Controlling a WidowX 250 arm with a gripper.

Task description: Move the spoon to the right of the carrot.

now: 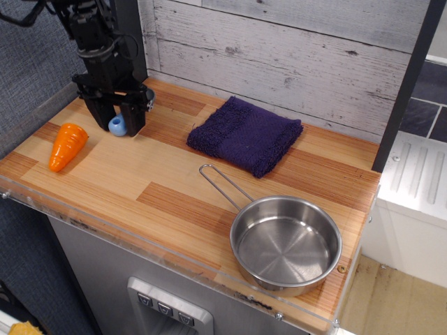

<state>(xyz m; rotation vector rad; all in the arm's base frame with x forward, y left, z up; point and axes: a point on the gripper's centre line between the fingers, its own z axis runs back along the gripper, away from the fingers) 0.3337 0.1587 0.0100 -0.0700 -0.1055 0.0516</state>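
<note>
Reaching down from the 11 o'clock corner, the black arm is held nearly upright over the wooden counter (174, 174), and its gripper (119, 123) is lowered over the spoon (117, 125). The two fingers (133, 118) are set narrowly on either side of the light-blue handle; whether they actually press it cannot be told. Most of the spoon's bowl is hidden behind the gripper. The carrot (66, 145) is seen at 8 o'clock from the spoon, near it but apart. A purple cloth (246, 135) is laid mid-counter, and a steel pan (285, 243) is placed at 5 o'clock. No writing can be read anywhere.
</note>
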